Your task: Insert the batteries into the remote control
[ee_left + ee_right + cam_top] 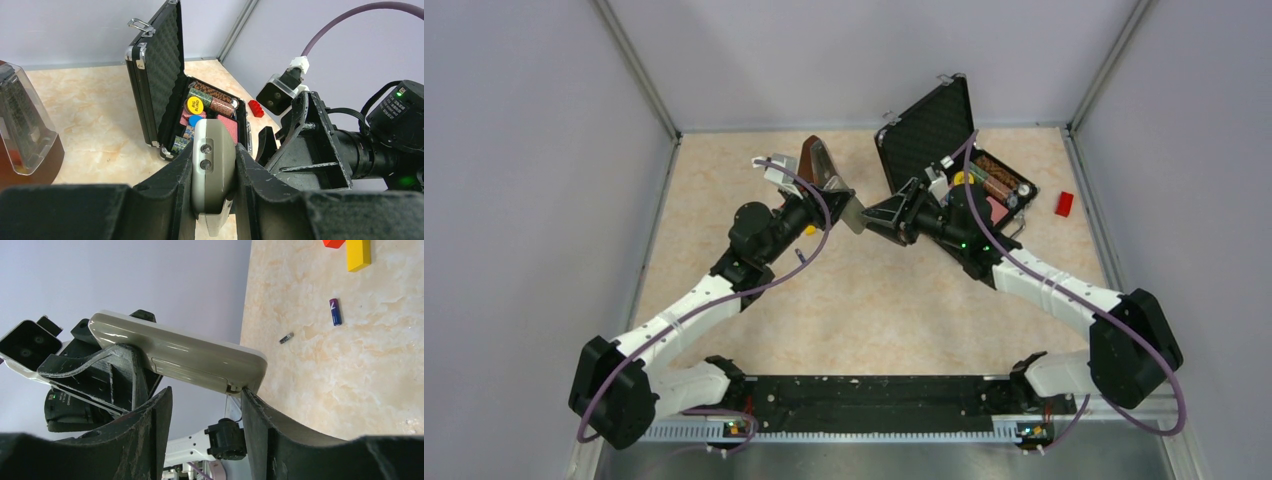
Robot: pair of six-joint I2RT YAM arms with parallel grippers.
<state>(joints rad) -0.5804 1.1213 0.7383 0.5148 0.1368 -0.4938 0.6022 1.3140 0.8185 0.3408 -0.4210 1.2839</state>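
Note:
My left gripper [214,150] is shut on the remote control [215,162], holding it above the table with its grey back up. In the right wrist view the remote [175,352] sticks out to the right, with the battery cover seam on its underside. My right gripper [206,392] is open just below it, and one fingertip [247,396] touches the cover's end tab. Two batteries lie on the table: a bluish-purple one [335,311] and a smaller dark grey one [286,338]. In the top view the grippers meet at mid-table [864,212] and the bluish-purple battery is visible.
An open black foam-lined case [934,135] with poker chips and cards stands at the back right. A brown metronome-like object with a clear cover [819,160] stands behind the left gripper. A red block [1064,203] lies at the right, and a yellow block [359,255] lies near the batteries.

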